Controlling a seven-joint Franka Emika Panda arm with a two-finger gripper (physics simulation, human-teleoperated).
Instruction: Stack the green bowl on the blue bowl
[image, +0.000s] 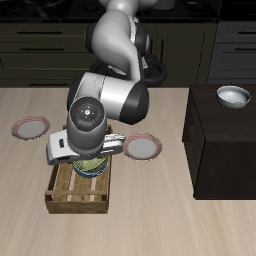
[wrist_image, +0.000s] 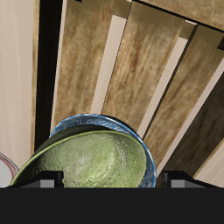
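Wooden slats of the crate (image: 78, 190) fill the space under your gripper (image: 84, 152); the blue bowl (wrist_image: 144, 149) sits on them; the green bowl (wrist_image: 92, 162) nests inside it, rim tilted; your fingers (wrist_image: 48, 179) stand apart on either side of the green bowl, contact unclear.

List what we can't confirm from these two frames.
- Claw state: exterior view, the robot's own wrist covers it; wrist view, only the fingers' stubs show at the frame edge, so grip on the green bowl is unclear.
- Blue bowl: only a rim crescent shows; the green bowl covers the rest.
- Whether the bowls are fully nested: not discernible.
- Wooden crate: back part hidden by the arm in the exterior view.
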